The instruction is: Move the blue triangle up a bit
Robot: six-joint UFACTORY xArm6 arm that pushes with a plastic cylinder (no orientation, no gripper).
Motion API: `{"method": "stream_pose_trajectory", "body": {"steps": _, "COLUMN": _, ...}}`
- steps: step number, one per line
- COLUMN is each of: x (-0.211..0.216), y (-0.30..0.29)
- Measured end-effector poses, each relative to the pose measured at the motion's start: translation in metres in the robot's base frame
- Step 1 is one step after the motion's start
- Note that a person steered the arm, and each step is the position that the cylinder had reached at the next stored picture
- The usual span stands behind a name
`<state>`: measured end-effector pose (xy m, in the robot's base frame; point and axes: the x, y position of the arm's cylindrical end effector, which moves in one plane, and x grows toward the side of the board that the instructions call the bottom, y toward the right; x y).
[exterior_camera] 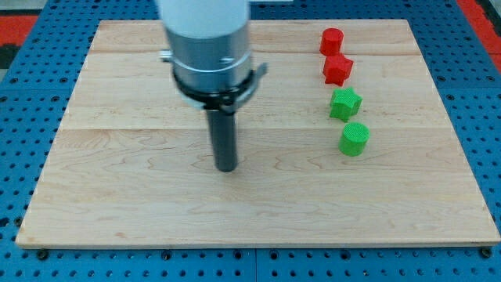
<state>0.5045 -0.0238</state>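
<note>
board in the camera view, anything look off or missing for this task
Yes: no blue triangle shows anywhere on the board. Only four blocks are visible, in a column at the view's right: red cylinder, red star, green star, green cylinder. My tip is well left of them, touching none.

No text, label, brand, number or sign can be read anywhere in the camera view. The wooden tabletop [117, 196] shows only plain grain, the four coloured blocks bear no markings, and the arm's pale housing and dark rod carry no lettering that can be made out.
</note>
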Motion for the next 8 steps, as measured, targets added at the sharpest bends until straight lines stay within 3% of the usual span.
{"method": "stream_pose_trajectory", "body": {"steps": 2, "x": -0.078, "y": 0.010}}
{"method": "stream_pose_trajectory", "body": {"steps": 4, "x": -0.077, "y": -0.007}}
{"method": "stream_pose_trajectory", "body": {"steps": 8, "x": -0.035, "y": -0.009}}
